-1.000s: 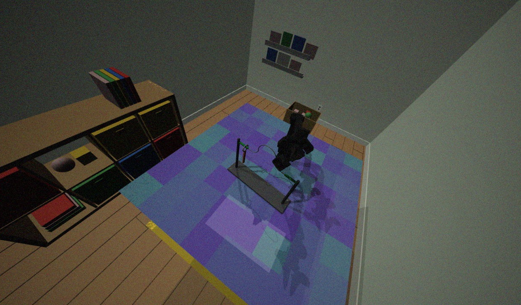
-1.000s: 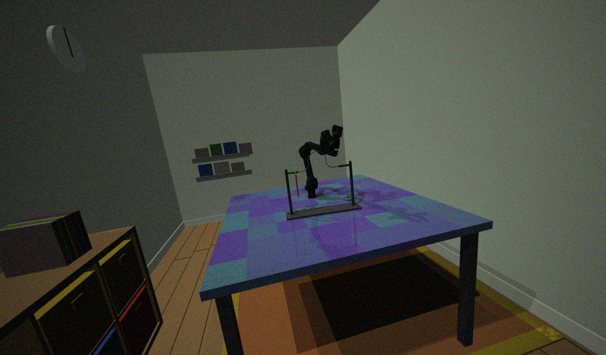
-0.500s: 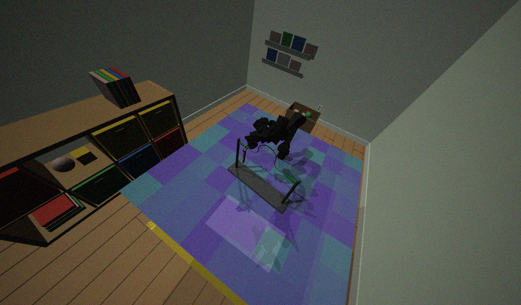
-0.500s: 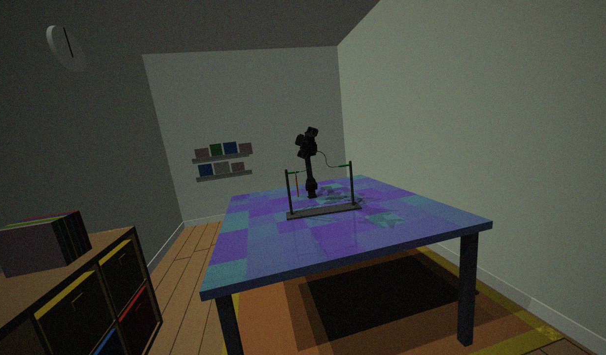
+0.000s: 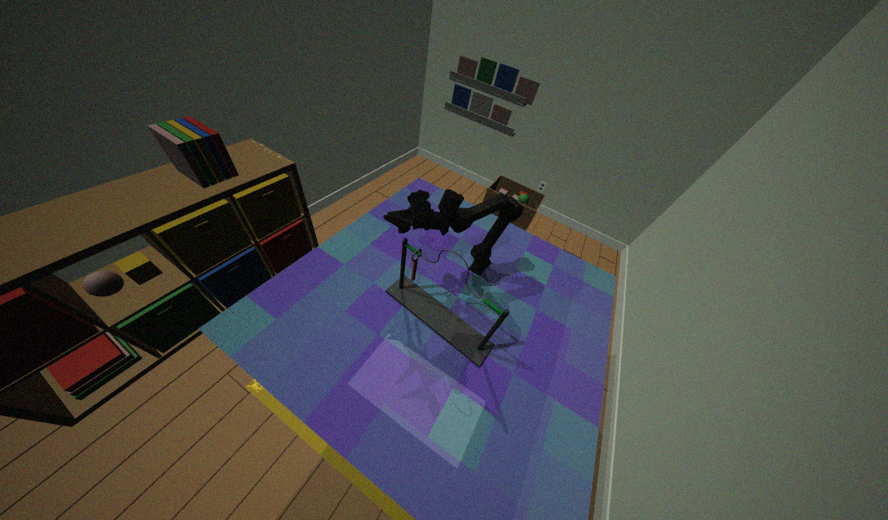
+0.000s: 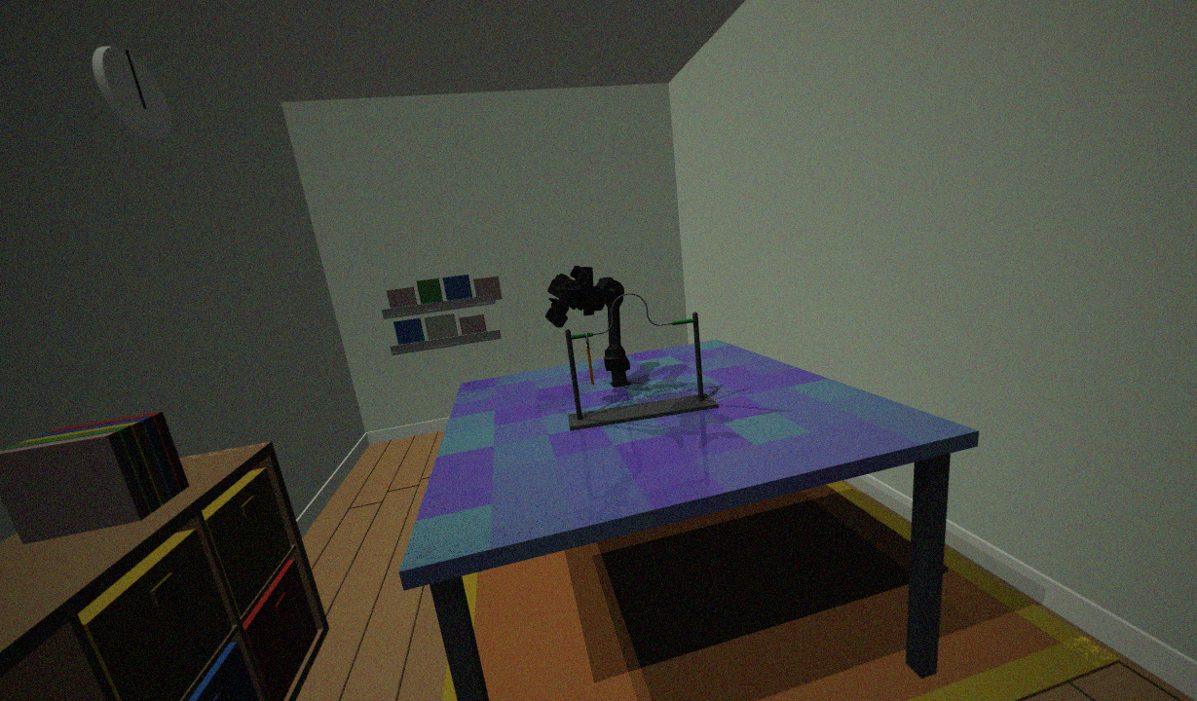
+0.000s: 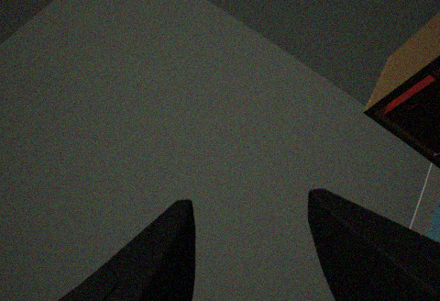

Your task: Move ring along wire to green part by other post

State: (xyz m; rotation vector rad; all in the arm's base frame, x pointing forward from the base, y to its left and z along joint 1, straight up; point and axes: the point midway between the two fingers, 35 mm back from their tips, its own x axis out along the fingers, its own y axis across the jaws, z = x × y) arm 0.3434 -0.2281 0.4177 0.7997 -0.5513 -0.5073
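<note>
The ring (image 5: 417,258) (image 6: 587,338) hangs on the green part (image 5: 410,247) (image 6: 580,335) beside the left post (image 5: 402,268) (image 6: 573,375). Its orange handle (image 5: 414,270) (image 6: 590,366) points down. The thin grey wire (image 6: 634,294) arches across to the other green part (image 5: 493,306) (image 6: 683,322) at the right post (image 5: 493,330) (image 6: 697,361). My gripper (image 5: 393,222) (image 7: 251,209) is open, its fingers apart with nothing between them. In the top and exterior views it appears above the left post, apart from the ring and handle. The wrist view shows no ring, handle or wire.
The posts stand on a dark base (image 5: 440,320) (image 6: 637,414) on the patchwork table (image 5: 291,336) (image 6: 541,497). My arm (image 5: 492,242) (image 6: 615,326) rises behind the wire. A low shelf unit (image 5: 129,200) (image 6: 227,461) stands at the left. A box (image 5: 530,213) of toys is at the back.
</note>
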